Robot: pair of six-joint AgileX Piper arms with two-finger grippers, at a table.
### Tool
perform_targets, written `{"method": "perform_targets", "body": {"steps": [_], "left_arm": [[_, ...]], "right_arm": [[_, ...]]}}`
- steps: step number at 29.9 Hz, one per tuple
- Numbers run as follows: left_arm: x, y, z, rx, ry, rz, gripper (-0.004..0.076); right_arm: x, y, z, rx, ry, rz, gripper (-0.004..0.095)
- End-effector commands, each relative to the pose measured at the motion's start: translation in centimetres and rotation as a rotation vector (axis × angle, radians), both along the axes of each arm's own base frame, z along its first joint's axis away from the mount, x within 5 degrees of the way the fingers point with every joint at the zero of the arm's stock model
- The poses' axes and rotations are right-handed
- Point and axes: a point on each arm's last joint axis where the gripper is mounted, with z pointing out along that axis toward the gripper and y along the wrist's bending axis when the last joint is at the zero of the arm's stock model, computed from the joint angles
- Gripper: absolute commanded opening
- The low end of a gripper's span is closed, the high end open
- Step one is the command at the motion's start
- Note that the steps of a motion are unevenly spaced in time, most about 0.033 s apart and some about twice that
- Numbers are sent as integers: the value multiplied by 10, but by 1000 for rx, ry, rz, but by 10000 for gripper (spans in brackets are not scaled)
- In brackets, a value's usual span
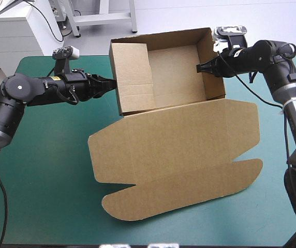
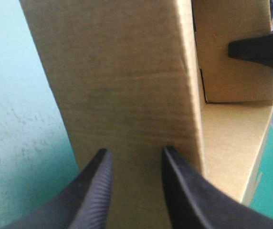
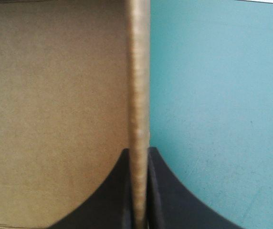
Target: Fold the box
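Observation:
The brown box (image 1: 174, 77) stands as an open tray at the table's far middle, walls raised, its lid (image 1: 179, 150) lying flat toward the near edge. My left gripper (image 1: 110, 82) is open against the outside of the tray's left wall (image 2: 127, 86), and its fingertips (image 2: 103, 164) are a little apart on the board. My right gripper (image 1: 202, 67) is shut on the top edge of the right wall (image 3: 139, 95), one finger inside the tray and one outside. The left wrist view shows the right gripper (image 2: 256, 47) far off, inside the tray.
The teal-green cover (image 1: 44, 155) lies bare left of the lid and along the near edge. The lid's rounded flap reaches toward the table's near edge. Beyond the right wall the cover (image 3: 213, 95) is open.

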Motion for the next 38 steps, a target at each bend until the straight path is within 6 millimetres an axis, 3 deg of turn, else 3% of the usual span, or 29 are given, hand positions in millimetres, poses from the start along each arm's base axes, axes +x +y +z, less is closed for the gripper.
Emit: {"method": "perform_targets", "body": {"steps": [1,3,5,20,31,38], "left_arm": [[-12,-2,21,-70,-37,-19,439],[-13,-2,20,-69,-34,-22,523],[-14,-2,20,-68,-25,-32,545],[-25,-9,18,-94,45,-160,544],[-11,-1,20,-44,-56,-12,515],[2,3,8,6,-18,57,491]], "right_arm": [[-15,0,32,80,-102,-19,-19],[-14,0,31,79,-91,-18,-19],[-14,0,29,83,-75,-19,-19],[-2,13,9,75,-12,-4,-19],[-6,19,9,115,13,41,-19],[-11,48,12,84,-45,90,-19]]}}
